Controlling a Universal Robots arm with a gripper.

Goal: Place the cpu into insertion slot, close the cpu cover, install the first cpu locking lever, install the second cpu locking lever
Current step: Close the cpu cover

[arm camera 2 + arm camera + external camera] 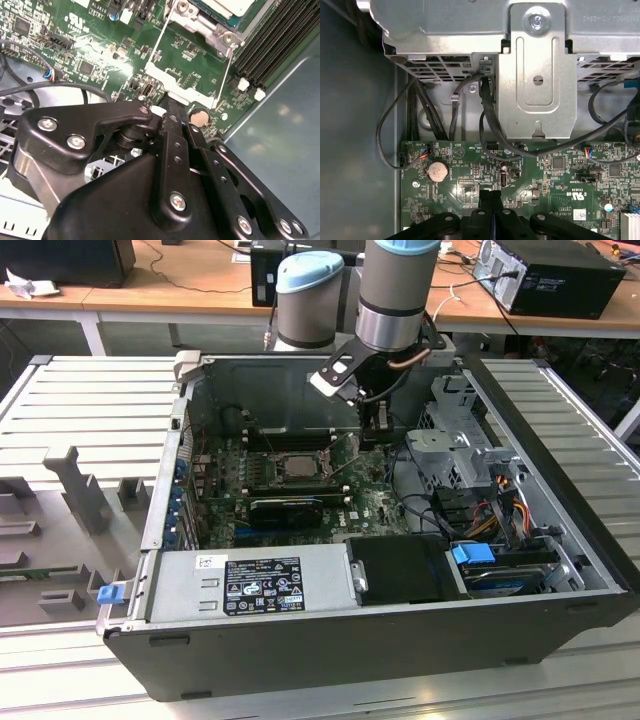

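Observation:
The cpu (297,466) lies flat in the insertion slot (262,469) near the middle of the motherboard. Its silvery top (227,5) is uncovered. A thin metal frame with two slim sides and a silver end bar (175,84) rises off the slot toward me; it looks like the cpu cover, tilted up. My gripper (380,440) hangs to the exterior view's right of the slot. Its fingers are shut together in both wrist views (167,102) (490,196), with nothing seen between them. The tips are right at the end bar; whether they touch it I cannot tell.
Long black memory slots (270,40) run beside the slot. A coin cell (437,171) sits close to my fingertips. Black cables (485,125) hang before a metal drive cage (535,75). The case wall (280,150) is near. A power supply (260,580) fills the case's front.

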